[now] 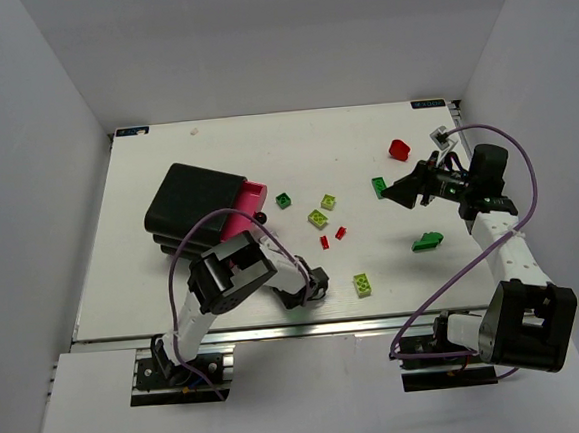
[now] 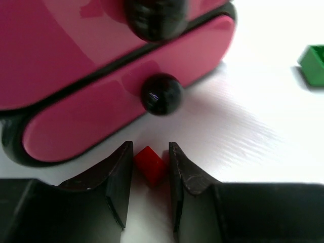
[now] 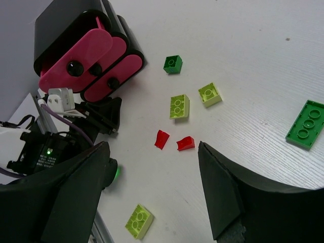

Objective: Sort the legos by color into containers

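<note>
Left tool (image 1: pixel 313 286) is sitting low beside the black cabinet (image 1: pixel 188 199), seen from above. Up close, its narrow jaws are pinching a tiny red brick (image 2: pixel 150 164) on the desk (image 2: pixel 253 101), just before the pink drawers (image 2: pixel 101 116). The brick is probably light, hard and slick, and is best held by its flat sides. Right tool (image 3: pixel 152 157) is hanging wide and empty.

Two arms on my screen, white shells and black joints

The left arm (image 1: pixel 236 276) and right arm (image 1: pixel 503 250) both show me white link covers between chunky black motor housings, each trailed by a purple cable (image 1: pixel 527 173) from a black base (image 1: pixel 176 371) (a tiny green light (image 3: pixel 48 151) glows on the left one's electronics). The fingers (image 2: pixel 119 177) are matte black, wedge-shaped and scuffed.
</note>
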Robot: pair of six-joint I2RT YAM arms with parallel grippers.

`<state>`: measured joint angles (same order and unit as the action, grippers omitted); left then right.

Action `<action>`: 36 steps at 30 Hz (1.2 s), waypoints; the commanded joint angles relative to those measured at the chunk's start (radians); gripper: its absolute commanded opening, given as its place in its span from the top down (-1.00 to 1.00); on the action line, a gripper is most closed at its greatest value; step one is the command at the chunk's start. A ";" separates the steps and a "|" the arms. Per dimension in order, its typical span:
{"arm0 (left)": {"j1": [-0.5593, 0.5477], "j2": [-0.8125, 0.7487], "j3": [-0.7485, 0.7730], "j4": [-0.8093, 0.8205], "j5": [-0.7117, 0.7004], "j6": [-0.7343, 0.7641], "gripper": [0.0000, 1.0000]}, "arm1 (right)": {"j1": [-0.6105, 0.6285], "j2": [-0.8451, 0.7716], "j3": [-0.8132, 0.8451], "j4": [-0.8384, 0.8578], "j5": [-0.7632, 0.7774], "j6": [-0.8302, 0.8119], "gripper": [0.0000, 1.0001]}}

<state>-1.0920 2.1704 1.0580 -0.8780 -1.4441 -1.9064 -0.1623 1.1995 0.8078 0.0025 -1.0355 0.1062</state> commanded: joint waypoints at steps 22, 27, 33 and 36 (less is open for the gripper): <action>-0.221 -0.116 0.217 -0.173 0.445 0.119 0.75 | -0.031 -0.021 -0.001 0.033 -0.063 0.021 -0.52; -0.221 -0.236 0.255 -0.286 0.415 0.118 0.79 | -0.042 -0.025 -0.002 0.031 -0.070 0.024 -0.52; -0.201 -0.334 0.307 -0.383 0.386 0.122 0.79 | -0.043 -0.025 -0.002 0.034 -0.077 0.026 -0.52; -0.201 -0.359 0.329 -0.415 0.375 0.125 0.79 | -0.046 -0.025 -0.004 0.034 -0.077 0.027 -0.52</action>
<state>-1.2991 1.8629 1.3567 -1.2179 -1.0473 -1.7882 -0.2028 1.1992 0.8074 0.0029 -1.0817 0.1253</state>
